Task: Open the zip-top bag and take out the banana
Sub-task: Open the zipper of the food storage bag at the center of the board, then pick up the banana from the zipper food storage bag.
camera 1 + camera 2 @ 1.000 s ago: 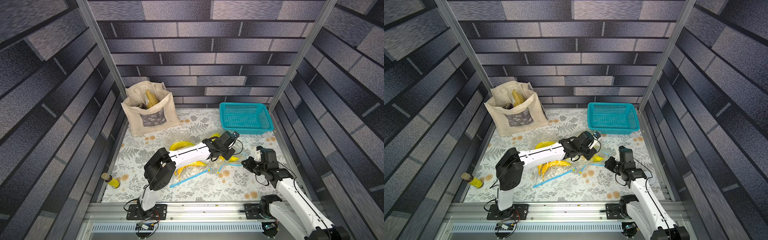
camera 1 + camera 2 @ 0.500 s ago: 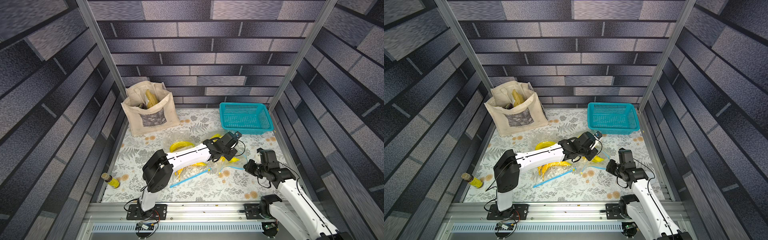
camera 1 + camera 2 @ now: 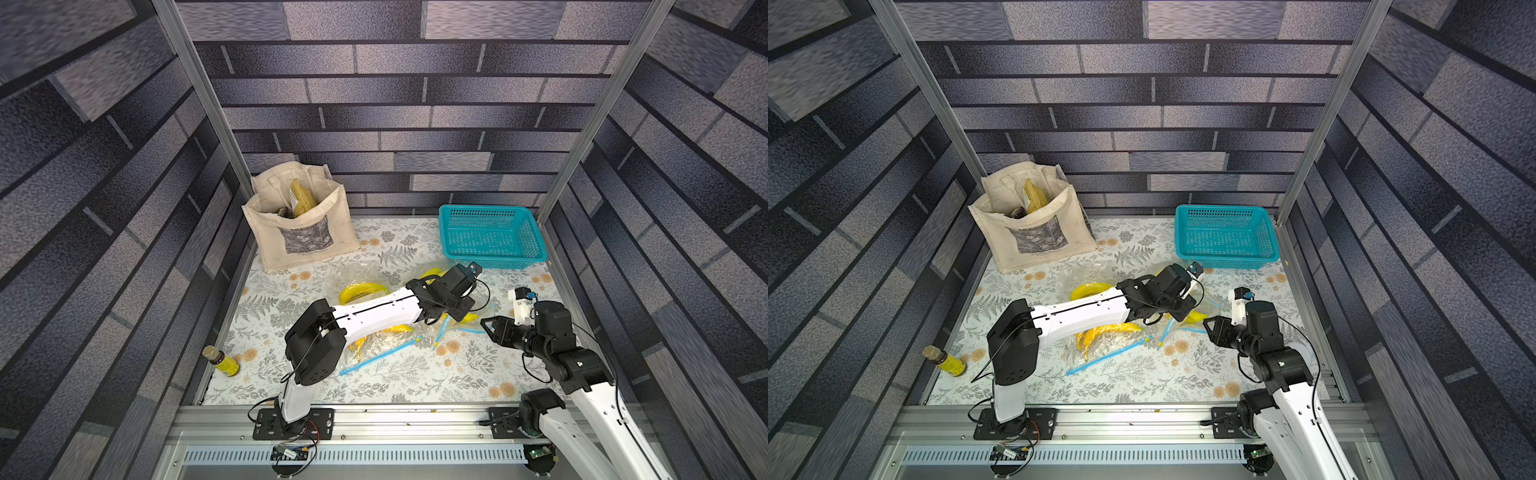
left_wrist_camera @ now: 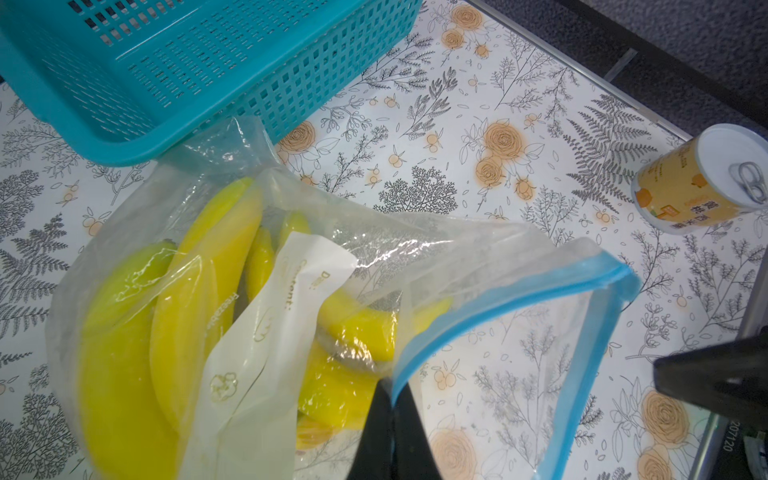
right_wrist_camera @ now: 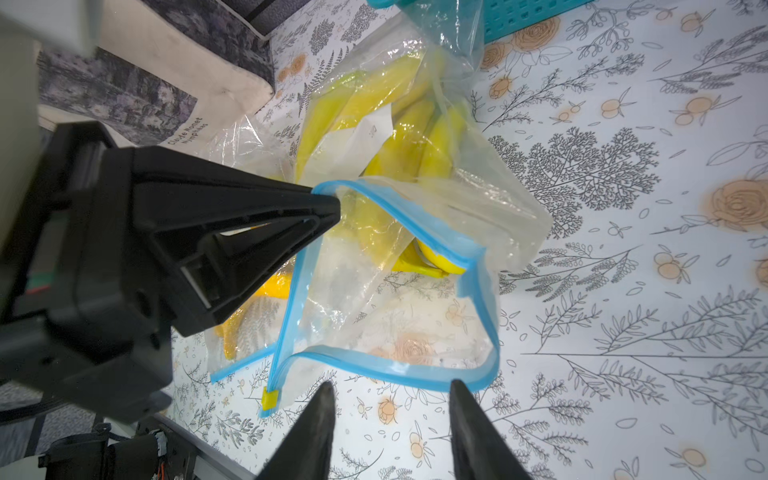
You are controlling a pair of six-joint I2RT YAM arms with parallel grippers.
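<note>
Left gripper [image 5: 328, 203]: your jaws are closed on the blue zip rim of the zip-top bag [image 5: 490, 208]. They pinch one lip and hold it up off the worktop [image 5: 623, 332].
Right gripper [image 5: 390, 392]: jaws apart, nothing between them. The fingertips sit at the opposite lip of the blue rim. You cannot tell from these views whether either one touches it.
Zip-top bag: mouth open, with the blue rim pulled into a wide loop. The yellow slider [image 5: 270, 400] sits at one end of the track. The bag lies right of the worktop's centre, toward the back right corner.
Bananas [image 4: 199, 291]: a yellow bunch inside the bag, partly behind its white label panel. One tip lies near the mouth.
Basket [image 3: 498, 262]: teal, at the back right corner. The bag's closed end is just in front of it; contact cannot be judged.
Other bags: one clear bag [image 3: 386, 345] with yellow fruit lies under your left arm at the centre. Another [image 3: 353, 274] lies just behind that arm.
Tote bag [image 3: 299, 224]: upright at the back left corner.
Bottle [image 3: 220, 360]: at the left edge, toward the front.
Can [image 4: 702, 183]: on the worktop, well apart from the bag; seen in the left wrist view only.
</note>
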